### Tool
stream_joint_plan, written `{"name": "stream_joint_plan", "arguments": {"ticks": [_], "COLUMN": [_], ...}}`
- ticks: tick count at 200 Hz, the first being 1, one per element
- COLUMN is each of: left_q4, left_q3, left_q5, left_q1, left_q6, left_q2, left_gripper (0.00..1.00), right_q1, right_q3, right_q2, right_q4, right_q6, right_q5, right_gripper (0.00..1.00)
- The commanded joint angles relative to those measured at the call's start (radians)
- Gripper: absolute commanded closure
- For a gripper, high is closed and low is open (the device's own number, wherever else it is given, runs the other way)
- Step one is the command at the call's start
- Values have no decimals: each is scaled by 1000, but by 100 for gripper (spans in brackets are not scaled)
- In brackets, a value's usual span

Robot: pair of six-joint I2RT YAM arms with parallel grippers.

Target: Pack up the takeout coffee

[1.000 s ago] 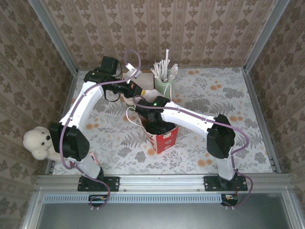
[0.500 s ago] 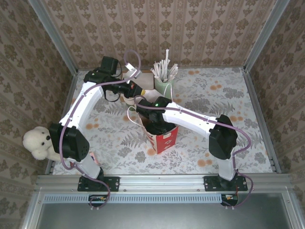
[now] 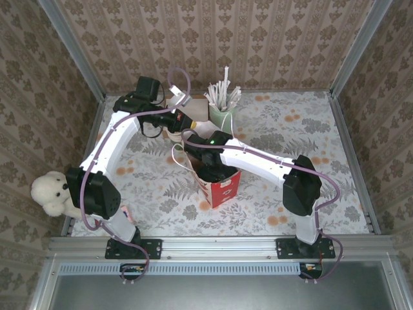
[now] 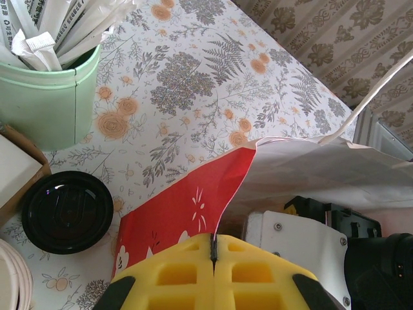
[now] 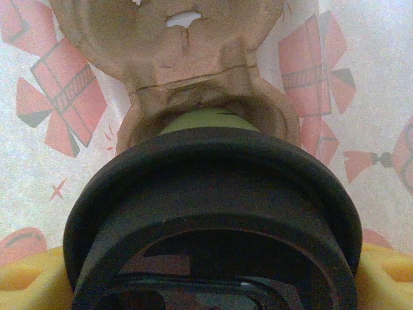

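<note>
**A:** Entry: coffee (image 5: 213, 194). Location?

**B:** Inside the bag (image 3: 223, 188), just above a brown pulp tray (image 5: 174, 51) (a socket lies directly beneath). It is gripped by the right jaws, spread wide, with a yellow finger (image 5: 29, 281) at each side of the lid.

**A:** Left jaws?

**B:** Closed flat on the bag's rim, by which the mouth is held open.

**A:** Handling, step in hand?

**B:** The cup is best lowered upright and centred over the socket, and released only once seated. The rim pinch should be maintained meanwhile, lest the paper fold inward.

**A:** Not established?

**B:** The cup base and socket depth are hidden behind the lid, so contact with the tray cannot be told. A second black lid (image 4: 68, 210) is noted on the bench (image 4: 193, 77), near the straw cup (image 4: 48, 97). What lies under it is not seen.
</note>
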Motion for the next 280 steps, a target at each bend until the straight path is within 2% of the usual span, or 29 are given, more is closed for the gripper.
{"name": "stream_joint_plan", "arguments": {"ticks": [1, 45, 165, 280], "left_q4": [1, -15, 12, 53], "left_q3": [7, 6, -14, -26], "left_q5": [10, 52, 38, 102], "left_q1": [2, 3, 5, 20], "left_q6": [9, 29, 9, -30], "left_q2": [-28, -31, -31, -7], "left_gripper": [100, 100, 100, 100], "right_q1": [3, 1, 2, 5], "right_q3": [0, 7, -31, -83], "right_q2": [8, 22, 27, 40], "right_q4": [-12, 6, 36, 53], "right_q6": [25, 21, 16, 16], "right_q5": [-2, 1, -7, -25], "right_gripper": [32, 32, 33, 33]}}
